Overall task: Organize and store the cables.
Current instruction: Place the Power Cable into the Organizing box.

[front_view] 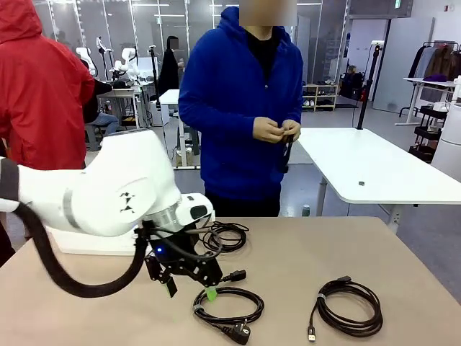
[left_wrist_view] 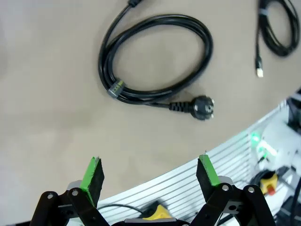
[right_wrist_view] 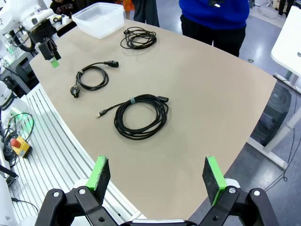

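Three black cables lie coiled on the tan table. One with a chunky power plug (left_wrist_view: 155, 56) (front_view: 227, 306) lies just beyond my open left gripper (left_wrist_view: 150, 172) (front_view: 191, 290), which hovers above the table with nothing between its green pads. A coil with a small USB-like end (right_wrist_view: 141, 117) (front_view: 349, 306) sits mid-table, and its end also shows in the left wrist view (left_wrist_view: 277, 28). The third coil (front_view: 223, 236) (right_wrist_view: 138, 38) lies farther back. My right gripper (right_wrist_view: 155, 173) hangs open high above the table's edge, empty.
A clear plastic container (right_wrist_view: 99, 19) stands at the table's far left corner, partly behind my left arm in the front view (front_view: 65, 244). A person in a blue hoodie stands at the far side, both hands (front_view: 277, 130) holding a thin dark cord. The table's far right part is bare.
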{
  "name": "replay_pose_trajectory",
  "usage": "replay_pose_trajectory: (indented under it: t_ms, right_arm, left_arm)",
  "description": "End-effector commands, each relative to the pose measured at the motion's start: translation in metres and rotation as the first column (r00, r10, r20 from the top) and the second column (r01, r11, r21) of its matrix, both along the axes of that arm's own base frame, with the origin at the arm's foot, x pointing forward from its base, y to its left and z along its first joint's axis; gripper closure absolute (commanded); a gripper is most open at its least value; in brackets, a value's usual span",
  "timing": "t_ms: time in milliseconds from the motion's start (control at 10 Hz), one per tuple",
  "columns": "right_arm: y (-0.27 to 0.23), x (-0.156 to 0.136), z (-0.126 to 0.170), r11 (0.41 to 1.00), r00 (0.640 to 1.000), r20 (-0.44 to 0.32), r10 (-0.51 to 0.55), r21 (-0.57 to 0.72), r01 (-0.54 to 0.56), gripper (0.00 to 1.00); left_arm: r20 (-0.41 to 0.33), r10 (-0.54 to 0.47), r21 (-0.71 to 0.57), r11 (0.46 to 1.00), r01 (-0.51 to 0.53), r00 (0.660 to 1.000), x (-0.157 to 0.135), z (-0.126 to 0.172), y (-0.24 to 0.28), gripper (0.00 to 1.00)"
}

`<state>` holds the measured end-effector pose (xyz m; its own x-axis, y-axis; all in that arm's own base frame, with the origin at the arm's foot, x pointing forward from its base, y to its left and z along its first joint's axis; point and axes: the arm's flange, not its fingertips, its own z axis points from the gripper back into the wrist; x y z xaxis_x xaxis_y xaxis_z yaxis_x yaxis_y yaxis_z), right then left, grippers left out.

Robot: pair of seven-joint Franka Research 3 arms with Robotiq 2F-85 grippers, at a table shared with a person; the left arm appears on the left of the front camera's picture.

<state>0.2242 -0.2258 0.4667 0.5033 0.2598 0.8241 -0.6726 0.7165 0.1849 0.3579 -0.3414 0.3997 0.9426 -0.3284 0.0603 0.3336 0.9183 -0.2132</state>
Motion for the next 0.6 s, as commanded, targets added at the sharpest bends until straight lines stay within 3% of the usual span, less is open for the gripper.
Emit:
replay_pose_trajectory:
  t_ms: [0,200,500]
  right_arm:
    - [-0.001,0.000,0.002,1.000,1.000,0.017,0.012,-0.002,-0.012,0.00]
    - [-0.001,0.000,0.002,1.000,1.000,0.017,0.012,-0.002,-0.012,0.00]
    - [-0.001,0.000,0.002,1.000,1.000,0.017,0.012,-0.002,-0.012,0.00]
  left_arm:
    - [-0.028,0.093,0.049,0.995,-0.091,0.995,0.009,-0.004,-0.017,0.00]
    - [0.021,0.168,0.113,0.979,-0.169,0.986,0.015,-0.020,-0.022,0.00]
    - [0.056,0.261,0.095,0.960,-0.265,0.964,0.014,-0.051,-0.024,0.00]
